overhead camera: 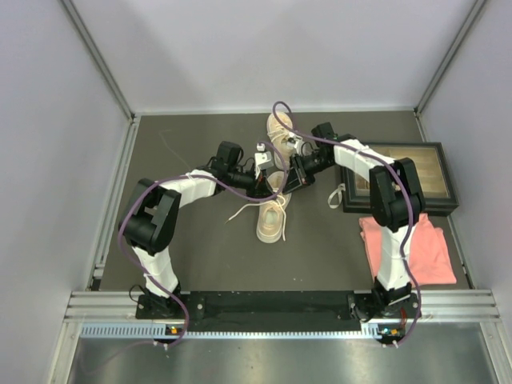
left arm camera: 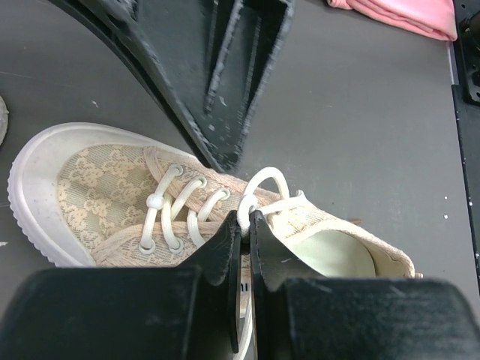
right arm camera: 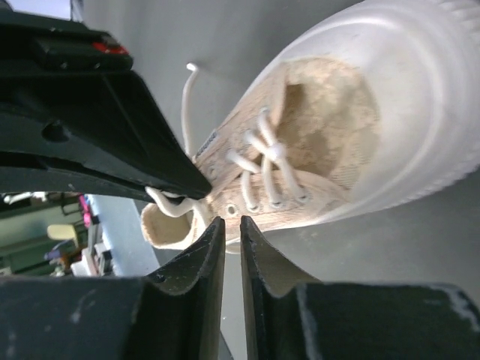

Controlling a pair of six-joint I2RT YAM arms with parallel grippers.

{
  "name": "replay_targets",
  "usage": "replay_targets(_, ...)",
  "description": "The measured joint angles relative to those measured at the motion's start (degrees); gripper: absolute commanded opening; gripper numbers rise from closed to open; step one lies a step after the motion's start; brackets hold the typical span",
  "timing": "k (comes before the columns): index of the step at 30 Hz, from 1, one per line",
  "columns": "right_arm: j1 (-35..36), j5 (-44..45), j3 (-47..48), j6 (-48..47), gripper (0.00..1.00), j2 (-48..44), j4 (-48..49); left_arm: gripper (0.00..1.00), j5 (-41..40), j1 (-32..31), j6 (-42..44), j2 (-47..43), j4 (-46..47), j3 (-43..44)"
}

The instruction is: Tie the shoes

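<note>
Two beige sneakers lie mid-table, the far shoe [overhead camera: 280, 126] with its toe pointing away and the near shoe [overhead camera: 272, 218] in line behind it. My left gripper [overhead camera: 270, 172] is shut on the near shoe's white lace [left arm camera: 264, 178] at the top of the lacing, by the opening; the left wrist view shows its tips [left arm camera: 245, 219] pinching it. My right gripper [overhead camera: 293, 171] faces it from the right. Its tips [right arm camera: 232, 222] are shut, with nothing visible between them, just beside the shoe's [right arm camera: 322, 127] eyelet row. A lace loop [right arm camera: 166, 204] hangs from the left gripper's finger [right arm camera: 112, 150].
A dark-framed picture [overhead camera: 404, 178] lies at the right, with a folded pink cloth [overhead camera: 404, 248] in front of it. Loose white lace ends trail left of the near shoe [overhead camera: 244, 212] and beside the frame [overhead camera: 336, 196]. Grey walls enclose the table.
</note>
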Motion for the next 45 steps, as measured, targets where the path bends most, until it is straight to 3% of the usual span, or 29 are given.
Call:
replay_targets(8, 1.40, -4.26, -0.44, -0.09, 0.21, 0.13, -1.44, 0.00, -0.07, 0.00, -0.28, -0.11, 0.42, -0.33)
replay_targets(21, 1.01, -5.62, -1.31, 0.48, 0.18, 0.42, -2.03, 0.00, -0.55, 0.00, -1.33, -1.03, 2.56, -1.70)
replay_targets(30, -1.07, -7.26, -1.95, 2.97, 0.26, 0.42, -0.39, 0.00, -0.61, 0.00, -1.31, -1.27, 2.56, -1.70)
replay_targets(37, -1.68, -7.54, -2.56, 5.64, 0.14, 0.52, 2.14, 0.00, -0.66, 0.00, -1.31, -1.27, 2.56, -1.70)
replay_targets(45, -1.29, -5.86, -2.56, 5.16, 0.16, 1.79, 1.99, 0.00, -0.68, 0.00, -1.33, -1.27, 2.58, -1.73)
